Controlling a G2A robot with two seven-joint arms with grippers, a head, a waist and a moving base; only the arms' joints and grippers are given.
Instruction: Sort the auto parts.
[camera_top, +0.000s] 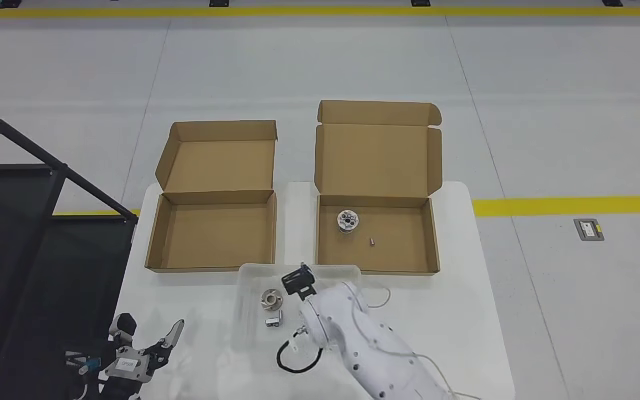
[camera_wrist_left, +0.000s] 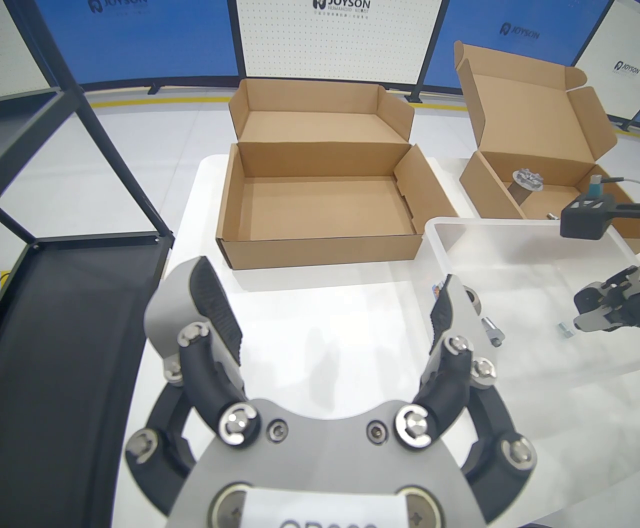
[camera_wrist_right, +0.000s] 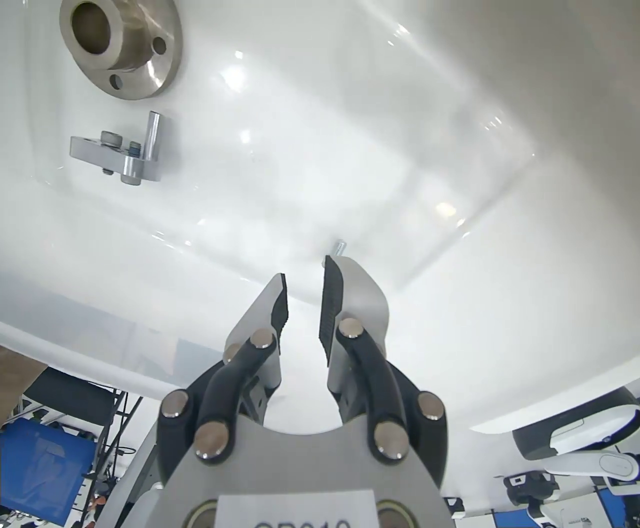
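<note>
A white rounded table (camera_top: 470, 300) stands on a pale grey floor (camera_top: 540, 100) crossed by yellow lines (camera_top: 560, 206), with blue and white pegboard panels (camera_wrist_left: 340, 40) at the far side of the room. A black metal rack (camera_top: 50, 250) stands just beside the table's left edge. Over the table's near left part the left gripper (camera_wrist_left: 325, 280) hangs with its jaws spread wide and nothing between them. Beyond it lies a brown cardboard box (camera_top: 212, 235), lid folded back, its bare floor showing. At the near middle sits a clear plastic tray (camera_top: 252, 290). At its left end lie a round steel flange (camera_wrist_right: 120, 47) with a bored centre and, just beside it, a small grey metal bracket (camera_wrist_right: 122, 152) with a pin. The right gripper (camera_wrist_right: 306, 272) is above the tray, its jaws parted by only a narrow gap and gripping nothing. A small silver bolt (camera_wrist_right: 340, 246) lies on the tray floor just past one fingertip. Farther right, a second brown cardboard box (camera_top: 405, 250) with its lid up holds a round silver part (camera_top: 346, 219) near its back left corner and a tiny screw (camera_top: 372, 240) near the middle.
</note>
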